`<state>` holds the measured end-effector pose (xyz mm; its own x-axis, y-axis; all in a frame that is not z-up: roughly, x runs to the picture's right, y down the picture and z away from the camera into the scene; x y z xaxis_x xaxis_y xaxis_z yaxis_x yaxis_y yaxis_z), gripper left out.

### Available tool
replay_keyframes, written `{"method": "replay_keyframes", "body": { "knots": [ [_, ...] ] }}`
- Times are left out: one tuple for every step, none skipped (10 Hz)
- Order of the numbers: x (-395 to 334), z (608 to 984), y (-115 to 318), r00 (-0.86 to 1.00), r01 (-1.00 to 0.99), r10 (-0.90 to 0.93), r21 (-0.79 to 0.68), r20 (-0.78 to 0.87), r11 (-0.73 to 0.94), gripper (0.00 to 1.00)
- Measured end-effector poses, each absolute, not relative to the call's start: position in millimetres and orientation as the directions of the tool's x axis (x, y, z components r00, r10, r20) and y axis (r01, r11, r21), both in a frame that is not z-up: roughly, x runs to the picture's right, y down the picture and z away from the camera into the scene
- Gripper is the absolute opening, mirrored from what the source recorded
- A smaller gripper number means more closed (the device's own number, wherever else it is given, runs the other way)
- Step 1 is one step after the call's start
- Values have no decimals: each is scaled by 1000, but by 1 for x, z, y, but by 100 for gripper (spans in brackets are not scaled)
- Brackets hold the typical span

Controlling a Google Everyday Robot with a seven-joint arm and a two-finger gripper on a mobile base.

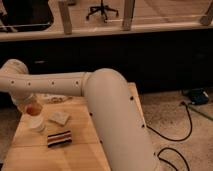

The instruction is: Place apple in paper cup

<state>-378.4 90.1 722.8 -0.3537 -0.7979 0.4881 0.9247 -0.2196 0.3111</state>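
Observation:
The small orange-red apple (34, 109) sits in my gripper (30, 105) at the left of the wooden table (80, 155). The gripper is shut on the apple and holds it right above the mouth of the short white paper cup (36, 124), which stands upright near the table's left edge. The apple's underside is close to the cup's rim. My white arm (105, 100) reaches in from the right and covers much of the table's right side.
A flat white-grey square block (59, 118) lies just right of the cup. A striped black, white and red block (59, 139) lies in front of it. Small pale items (55, 98) lie behind. Cables (175, 145) run over the floor at the right.

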Motion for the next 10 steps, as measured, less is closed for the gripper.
{"method": "replay_keyframes", "body": {
  "knots": [
    [-378,722,92,-353,925,-797,313,490,-217,27],
    [-377,721,94,-351,925,-798,315,490,-213,40],
    [-376,721,94,-347,926,-800,315,489,-210,49],
    [-374,721,94,-344,927,-802,314,488,-207,57],
    [-372,720,94,-342,927,-804,316,487,-203,70],
    [-372,719,94,-343,926,-804,319,485,-202,78],
    [-373,718,95,-345,925,-804,322,484,-203,80],
    [-373,717,95,-346,924,-804,324,483,-202,80],
    [-372,717,95,-344,924,-806,326,482,-200,80],
    [-372,717,94,-343,924,-806,326,481,-199,80]
  ]
}}
